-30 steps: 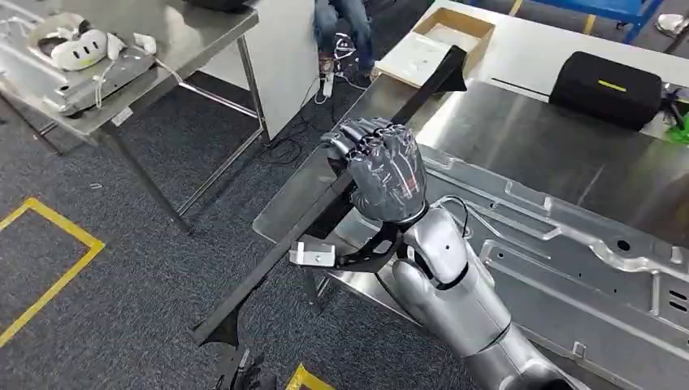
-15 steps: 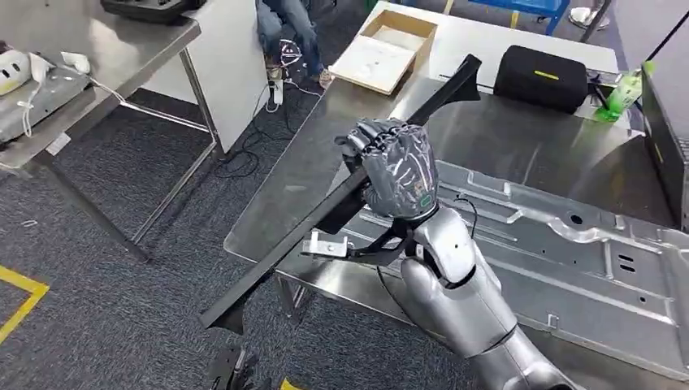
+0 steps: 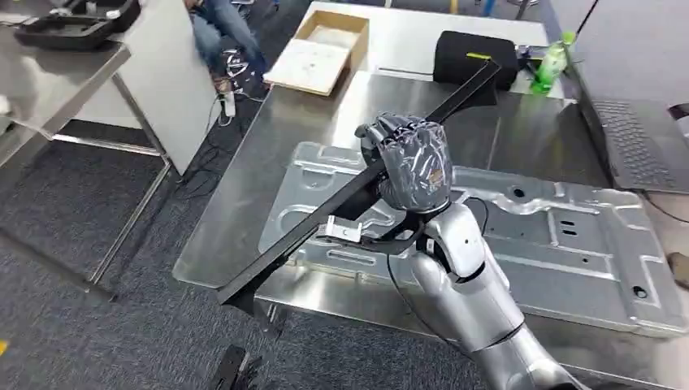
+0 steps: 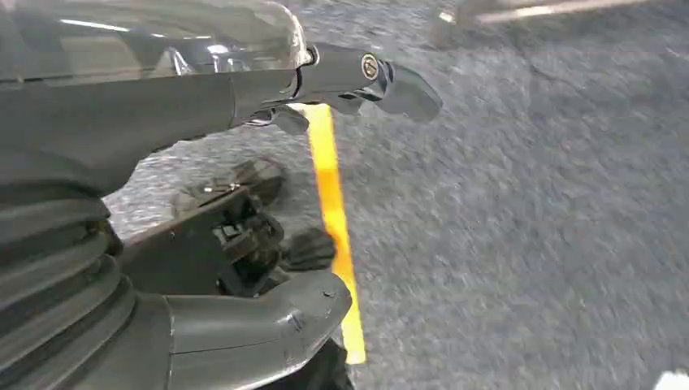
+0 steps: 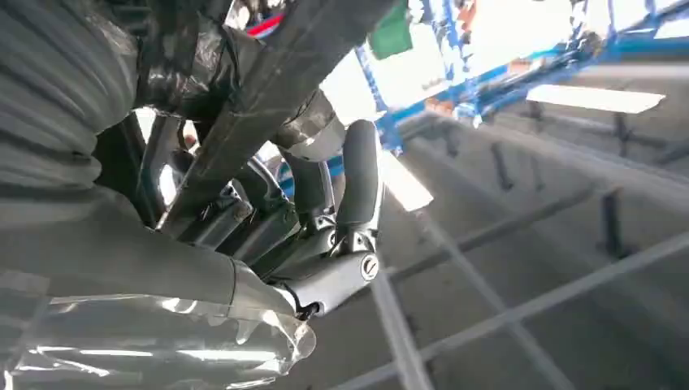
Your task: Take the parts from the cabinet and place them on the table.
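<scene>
One long black bar [image 3: 357,191] is in the right hand [image 3: 409,162], whose fingers are wrapped tight around it near its middle. From the fist, one end of the bar runs up and away toward a black case [image 3: 473,58] and a green bottle [image 3: 552,58] at the far side of the steel table [image 3: 244,203]; the other end slopes down and back, past the table's near edge and over the carpet. Under the hand lies a big pressed metal sheet [image 3: 561,244], and the bar hangs above it, apart from it as far as I can tell.

Judging by this, the fetching part is done for this piece: it is out of the cabinet and already over the table. What is left is to lower it, let it rest on the table or the sheet, and open the fingers. Whether more parts wait in the cabinet cannot be told.

The left hand [image 4: 244,97] hangs low over the carpet beside a yellow floor line [image 4: 335,219], thumb and fingers apart, holding nothing.
</scene>
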